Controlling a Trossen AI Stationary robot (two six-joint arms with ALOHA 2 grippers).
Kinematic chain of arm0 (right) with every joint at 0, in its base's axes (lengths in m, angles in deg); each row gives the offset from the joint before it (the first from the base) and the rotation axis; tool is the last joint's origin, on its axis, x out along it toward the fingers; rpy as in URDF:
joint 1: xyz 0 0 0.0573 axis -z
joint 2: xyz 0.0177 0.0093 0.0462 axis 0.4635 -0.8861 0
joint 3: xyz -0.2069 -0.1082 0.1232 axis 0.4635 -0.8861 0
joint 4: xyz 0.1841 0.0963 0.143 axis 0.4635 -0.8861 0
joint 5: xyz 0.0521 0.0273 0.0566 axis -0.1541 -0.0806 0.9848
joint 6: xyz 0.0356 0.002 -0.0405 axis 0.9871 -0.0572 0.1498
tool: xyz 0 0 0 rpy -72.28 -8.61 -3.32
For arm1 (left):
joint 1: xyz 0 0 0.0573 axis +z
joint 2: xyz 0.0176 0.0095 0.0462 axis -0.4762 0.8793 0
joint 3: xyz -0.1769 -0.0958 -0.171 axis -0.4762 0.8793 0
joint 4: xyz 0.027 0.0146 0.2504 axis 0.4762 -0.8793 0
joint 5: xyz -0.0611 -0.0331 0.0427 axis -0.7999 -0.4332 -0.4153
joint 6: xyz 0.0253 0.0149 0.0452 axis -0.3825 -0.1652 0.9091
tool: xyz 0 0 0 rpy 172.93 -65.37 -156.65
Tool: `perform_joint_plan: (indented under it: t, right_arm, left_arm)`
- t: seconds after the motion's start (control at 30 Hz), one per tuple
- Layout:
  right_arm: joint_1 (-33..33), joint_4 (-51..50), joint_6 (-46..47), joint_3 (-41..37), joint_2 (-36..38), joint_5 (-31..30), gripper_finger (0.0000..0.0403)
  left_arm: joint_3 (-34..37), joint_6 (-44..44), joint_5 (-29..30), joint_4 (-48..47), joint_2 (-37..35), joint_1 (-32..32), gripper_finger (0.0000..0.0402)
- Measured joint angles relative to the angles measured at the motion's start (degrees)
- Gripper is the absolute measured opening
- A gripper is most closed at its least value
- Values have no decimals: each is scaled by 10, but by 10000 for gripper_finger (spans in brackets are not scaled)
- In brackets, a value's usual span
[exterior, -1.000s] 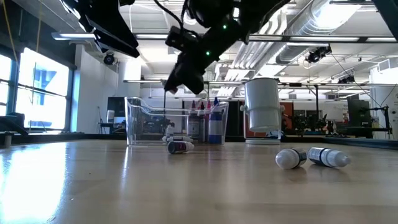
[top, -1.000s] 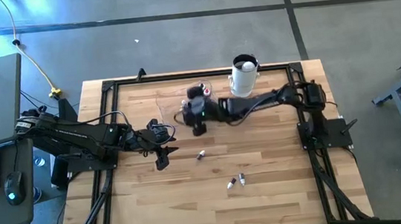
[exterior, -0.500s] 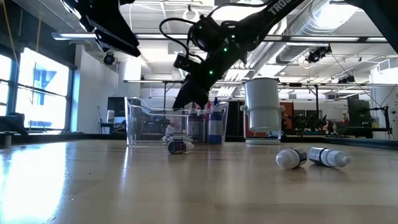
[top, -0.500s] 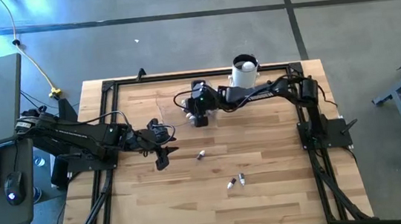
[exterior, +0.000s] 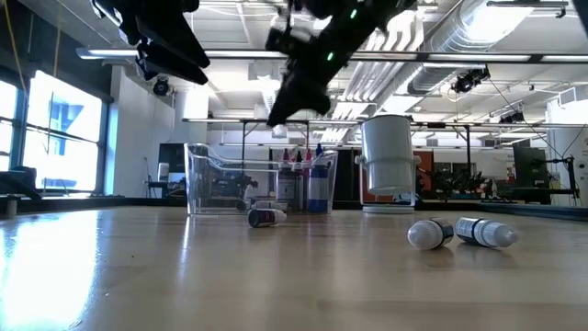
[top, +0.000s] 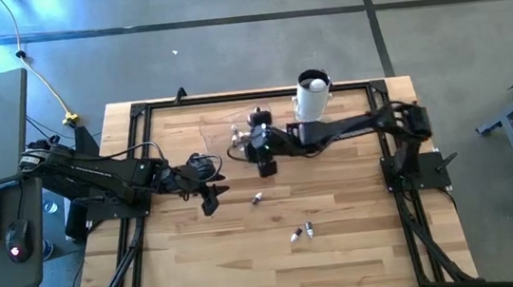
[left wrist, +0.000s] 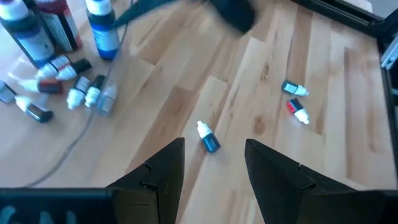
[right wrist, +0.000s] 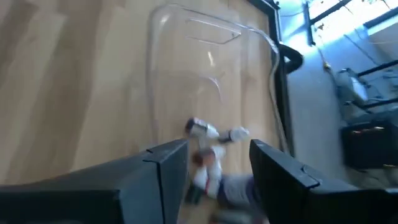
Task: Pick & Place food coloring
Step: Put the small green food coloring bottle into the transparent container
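Observation:
Three tiny food coloring bottles lie on their sides on the wood. One white-capped bottle [top: 258, 199] [left wrist: 208, 140] is just beyond my left gripper [top: 210, 204] [left wrist: 212, 149], which hovers open above the table. Two more bottles [top: 303, 231] [exterior: 457, 233] lie nearer the near edge. Several other bottles [left wrist: 59, 68] [right wrist: 211, 158] sit inside a clear container [top: 236, 131] [exterior: 257, 188]. My right gripper [top: 266, 165] [exterior: 296, 87] [right wrist: 217, 149] hangs open and empty, raised above the container's near side.
A tall white cylindrical container with a dark top [top: 312, 97] [exterior: 388, 165] stands right of the clear container, near the far edge. A black frame [top: 139, 113] rims the table. Bare wood lies along the near half around the loose bottles.
My right gripper dipped down over the clear container, reaching toward the far edge, then rose again and drew back a little toward the near edge and right. The loose bottles on the table have stayed where they were.

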Motion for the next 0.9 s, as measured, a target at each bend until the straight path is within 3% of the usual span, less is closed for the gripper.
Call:
perform_joint_plan:
  t: [0.3,0.47,0.63,0.9]
  right_arm:
    - [-67,-159,140,-1,132,-93,145]
    - [-54,-164,203,-1,157,-115,134]
    - [-30,-153,220,-17,152,-84,124]
    - [-7,-98,162,-59,155,-30,117]
  left_arm:
    - [14,-66,31,1,72,0,168]
    - [15,-9,36,72,141,0,168]
    - [13,29,14,215,190,1,168]
    - [14,-67,-7,233,239,26,168]
